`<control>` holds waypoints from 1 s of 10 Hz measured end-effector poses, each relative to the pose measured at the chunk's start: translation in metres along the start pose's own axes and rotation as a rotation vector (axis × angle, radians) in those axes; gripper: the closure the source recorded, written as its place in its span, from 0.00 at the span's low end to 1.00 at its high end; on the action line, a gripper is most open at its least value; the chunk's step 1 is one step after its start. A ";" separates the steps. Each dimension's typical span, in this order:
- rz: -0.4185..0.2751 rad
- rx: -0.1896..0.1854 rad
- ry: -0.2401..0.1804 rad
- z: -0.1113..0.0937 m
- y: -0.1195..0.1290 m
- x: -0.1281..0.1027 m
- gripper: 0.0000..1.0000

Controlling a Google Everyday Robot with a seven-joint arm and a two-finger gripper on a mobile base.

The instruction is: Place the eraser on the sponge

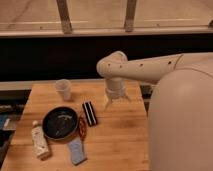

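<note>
The eraser (90, 113), a small black block with a white stripe along its length, lies on the wooden table (120, 145) near the middle. The sponge (77, 150), a flat pale blue-grey pad, rests near the table's front edge, below and left of the eraser. My gripper (116, 101) hangs from the white arm above the table, to the right of the eraser and a little behind it. Its fingers are spread open and hold nothing.
A black pan (60, 123) sits left of the eraser, with a reddish-brown oval object (82, 128) at its right rim. A white bottle (40, 141) lies at the front left. A clear cup (63, 89) stands at the back left. The robot's white body (182, 120) fills the right side.
</note>
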State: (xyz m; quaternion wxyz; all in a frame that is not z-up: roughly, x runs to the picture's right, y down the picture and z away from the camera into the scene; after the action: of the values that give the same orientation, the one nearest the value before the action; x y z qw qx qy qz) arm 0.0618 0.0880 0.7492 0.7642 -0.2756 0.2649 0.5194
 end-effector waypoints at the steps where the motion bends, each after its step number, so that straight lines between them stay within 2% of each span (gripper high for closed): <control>1: 0.000 0.000 0.000 0.000 0.000 0.000 0.20; 6: -0.001 0.001 -0.006 -0.001 0.000 0.001 0.20; 8: -0.030 -0.004 -0.085 -0.012 0.010 -0.001 0.20; 10: -0.074 -0.009 -0.120 -0.018 0.029 -0.012 0.20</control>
State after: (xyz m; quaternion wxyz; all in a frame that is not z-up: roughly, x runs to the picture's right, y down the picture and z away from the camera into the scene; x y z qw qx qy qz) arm 0.0284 0.0765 0.7405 0.7961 -0.2570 0.2062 0.5076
